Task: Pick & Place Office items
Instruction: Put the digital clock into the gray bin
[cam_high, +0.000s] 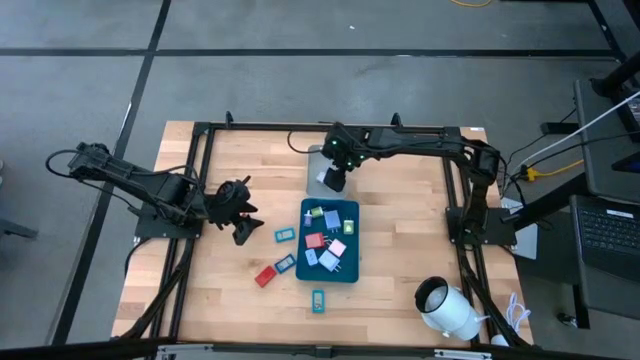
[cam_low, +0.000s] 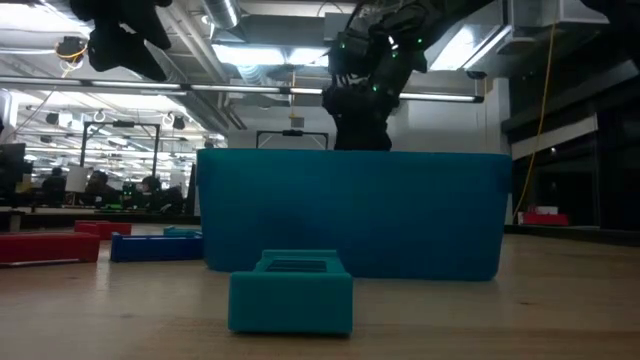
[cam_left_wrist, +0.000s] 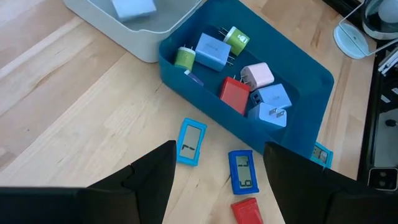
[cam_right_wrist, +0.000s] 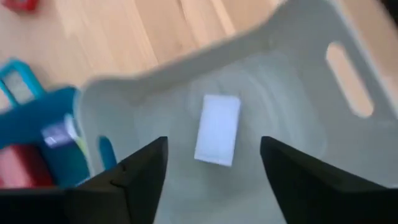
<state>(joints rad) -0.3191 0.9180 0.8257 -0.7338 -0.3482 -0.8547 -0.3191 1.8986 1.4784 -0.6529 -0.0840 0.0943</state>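
Observation:
Small coloured office items lie in the dark-teal tray (cam_high: 351, 270): blue, green, pink and red plug cubes (cam_left_wrist: 236, 93). Flat light-blue rectangles (cam_left_wrist: 191, 142) (cam_left_wrist: 244, 171) and a red one (cam_left_wrist: 247, 210) lie flat on the wood beside the tray, and a teal one (cam_high: 318, 300) lies nearer the table's near edge. My left gripper (cam_high: 240, 215) hovers open, left of the tray, above those flat pieces. My right gripper (cam_high: 333, 178) is open over the grey tray (cam_high: 316, 160). A pale rectangle (cam_right_wrist: 217, 129) lies flat on that tray's floor, below the gap between its fingers.
A big white cylinder (cam_high: 447, 308) lies near the table's right near corner. A black frame (cam_high: 200, 130) borders the wooden top. In the low view the teal block (cam_low: 290, 292) stands before the teal tray's wall (cam_low: 350, 215). Bare wood stretches left of the trays.

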